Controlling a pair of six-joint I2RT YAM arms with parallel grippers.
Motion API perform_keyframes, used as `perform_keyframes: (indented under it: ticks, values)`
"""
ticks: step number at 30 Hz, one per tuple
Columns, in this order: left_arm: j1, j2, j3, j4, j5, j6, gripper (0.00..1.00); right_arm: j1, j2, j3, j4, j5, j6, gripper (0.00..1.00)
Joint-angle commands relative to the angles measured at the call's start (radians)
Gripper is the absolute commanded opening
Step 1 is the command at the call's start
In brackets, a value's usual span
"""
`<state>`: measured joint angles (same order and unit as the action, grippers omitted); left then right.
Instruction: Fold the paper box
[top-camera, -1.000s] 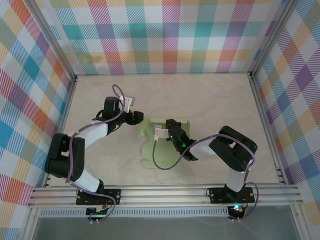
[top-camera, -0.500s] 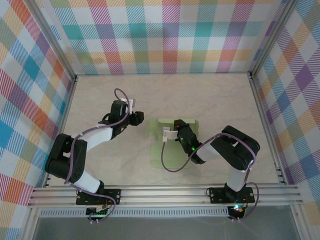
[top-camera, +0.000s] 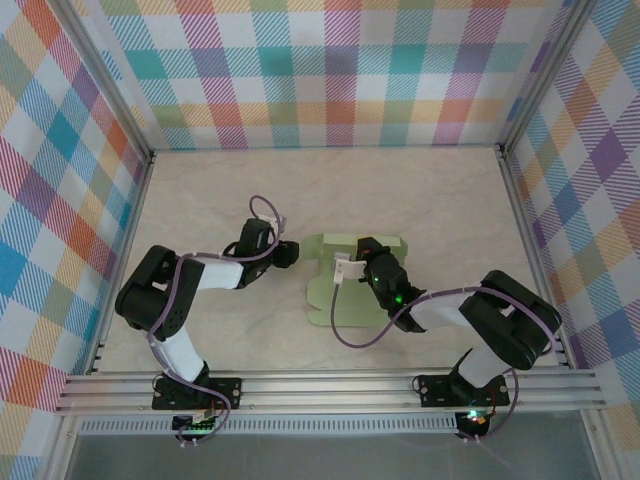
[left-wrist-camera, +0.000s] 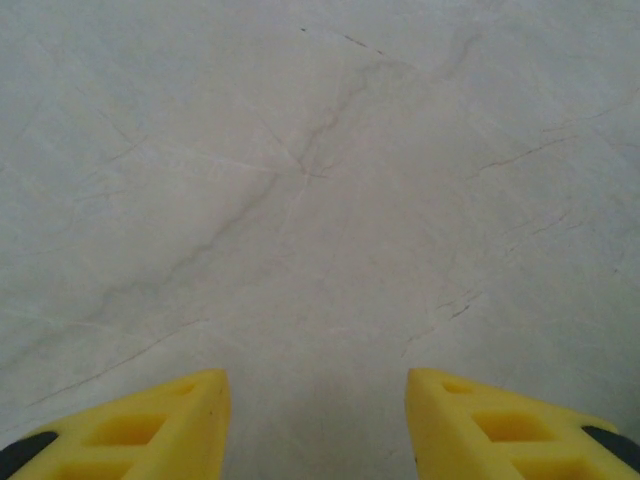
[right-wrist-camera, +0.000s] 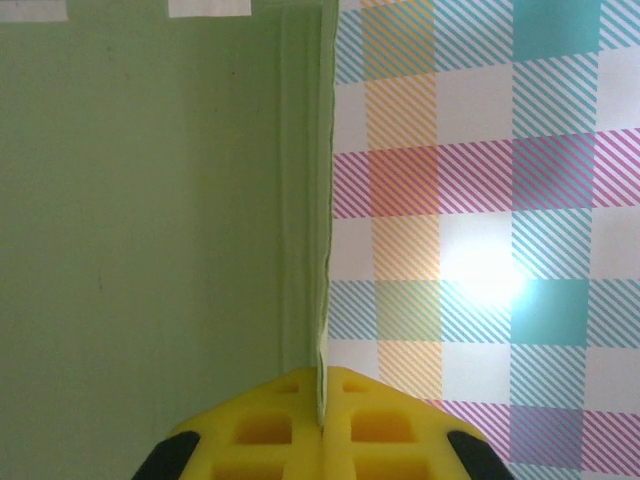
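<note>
top external: paper box (top-camera: 322, 288), pale green, lies near the middle of the table (top-camera: 430, 200). right gripper (top-camera: 362, 252) is at the table's middle too, over the sheet. right wrist view: jaws pressed together on a thin edge of the paper box. left gripper (top-camera: 288, 252) is just left of the table's middle, low. left wrist view: fingers (left-wrist-camera: 150, 425) partly spread, bare table between them, nothing held.

paper box (top-camera: 320, 295) on table (top-camera: 430, 190) | right pincer (top-camera: 360, 262) over its far part | left pincer (top-camera: 287, 252) just beside it

a robot lab cell: plaid-cloth walls (top-camera: 330, 70), aluminium rails (top-camera: 330, 387), a marble-look tabletop (top-camera: 400, 190).
</note>
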<state>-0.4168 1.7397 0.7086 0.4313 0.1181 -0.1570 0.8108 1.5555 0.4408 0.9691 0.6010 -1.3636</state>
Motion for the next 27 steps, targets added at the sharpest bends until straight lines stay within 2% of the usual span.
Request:
perform_keyframes:
  ticks: [1,4,9,17,27]
  values:
    - [-0.004,0.002,-0.019,0.083,0.005,0.016,0.49,-0.006,0.058,-0.002,0.066,0.036,-0.043,0.0]
    - [-0.004,-0.001,-0.016,0.059,-0.019,0.034,0.49,-0.005,0.136,0.003,0.177,0.073,-0.081,0.0]
    - [-0.004,0.008,-0.006,0.045,-0.008,0.07,0.49,-0.002,0.19,0.004,0.238,0.098,-0.08,0.0]
    - [-0.007,0.052,-0.008,0.127,0.15,0.127,0.42,0.009,0.166,-0.004,0.237,0.102,-0.081,0.0]
    - [-0.023,0.046,-0.025,0.19,0.238,0.167,0.34,0.035,0.208,0.003,0.275,0.151,-0.112,0.0]
